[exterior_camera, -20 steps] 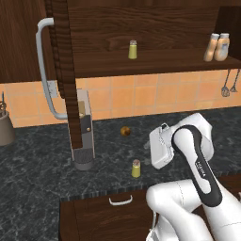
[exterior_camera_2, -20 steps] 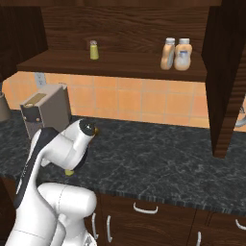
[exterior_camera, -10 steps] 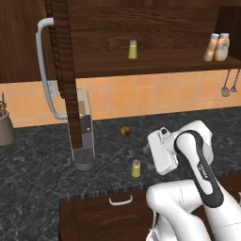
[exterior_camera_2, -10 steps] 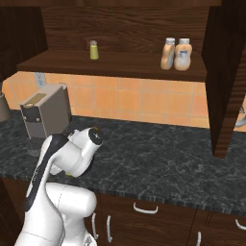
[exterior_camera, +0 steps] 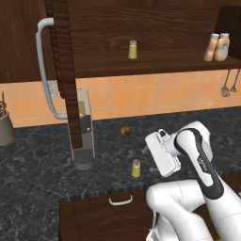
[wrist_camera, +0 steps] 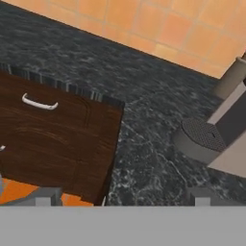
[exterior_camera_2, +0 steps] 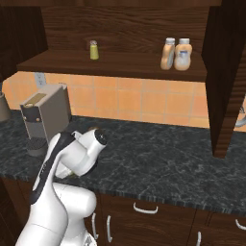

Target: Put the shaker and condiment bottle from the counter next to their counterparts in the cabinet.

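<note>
Yellow-green and grey-capped, the shaker (exterior_camera: pixel 136 168) stands upright on the counter (exterior_camera: pixel 42 174) near its front edge, just to the left of the claw (exterior_camera: pixel 147 149) and slightly below it in the left base view, apart from it. Up on the cabinet (exterior_camera: pixel 155 61) shelf, well above the claw, stand the matching shaker (exterior_camera: pixel 132 49) to its upper left and two tan-orange bottles (exterior_camera: pixel 216 47) side by side to its upper right. The claw's fingers (wrist_camera: pixel 201 196) are spread, and the hand view shows nothing between the tips.
</note>
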You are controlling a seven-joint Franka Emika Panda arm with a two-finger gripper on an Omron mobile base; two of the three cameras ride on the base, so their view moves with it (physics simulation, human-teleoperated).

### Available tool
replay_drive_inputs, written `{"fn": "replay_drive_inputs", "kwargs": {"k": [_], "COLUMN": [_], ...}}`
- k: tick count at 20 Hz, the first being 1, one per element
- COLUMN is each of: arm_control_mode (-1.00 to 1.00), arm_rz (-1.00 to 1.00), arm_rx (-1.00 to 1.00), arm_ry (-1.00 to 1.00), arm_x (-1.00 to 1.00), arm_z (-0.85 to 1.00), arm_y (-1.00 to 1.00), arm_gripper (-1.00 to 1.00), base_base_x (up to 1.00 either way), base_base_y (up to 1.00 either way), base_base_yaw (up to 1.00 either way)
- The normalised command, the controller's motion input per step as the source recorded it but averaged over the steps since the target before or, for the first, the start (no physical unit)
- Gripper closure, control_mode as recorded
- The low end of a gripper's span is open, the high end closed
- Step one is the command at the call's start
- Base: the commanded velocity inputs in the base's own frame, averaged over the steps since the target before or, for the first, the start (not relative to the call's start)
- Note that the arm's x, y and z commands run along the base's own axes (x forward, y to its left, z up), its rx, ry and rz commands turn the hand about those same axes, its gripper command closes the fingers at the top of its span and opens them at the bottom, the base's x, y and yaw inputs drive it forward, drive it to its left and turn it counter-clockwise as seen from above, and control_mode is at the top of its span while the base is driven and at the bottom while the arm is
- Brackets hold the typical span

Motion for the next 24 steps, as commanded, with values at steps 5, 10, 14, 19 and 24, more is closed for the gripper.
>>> {"fn": "replay_drive_inputs", "kwargs": {"k": [5, 10, 14, 19, 24], "arm_control_mode": [-1.00, -1.00, -1.00, -1.00, -1.00], "arm_rz": [0.12, 0.11, 0.07, 0.01, 0.00], "arm_rx": [0.00, -0.01, -0.07, -0.01, 0.00], "arm_ry": [-0.07, -0.07, -0.09, -0.05, -0.02], "arm_x": [0.16, 0.03, 0.23, 0.57, 0.32], "arm_z": [-0.26, -0.30, -0.27, -0.21, -0.16], "arm_y": [0.00, 0.02, 0.04, 0.00, 0.00], "arm_gripper": [-1.00, -1.00, -1.00, -1.00, -1.00], "base_base_x": [0.00, 0.00, 0.00, 0.00, 0.00], "base_base_y": [0.00, 0.00, 0.00, 0.00, 0.00], "base_base_yaw": [0.00, 0.00, 0.00, 0.00, 0.00]}}
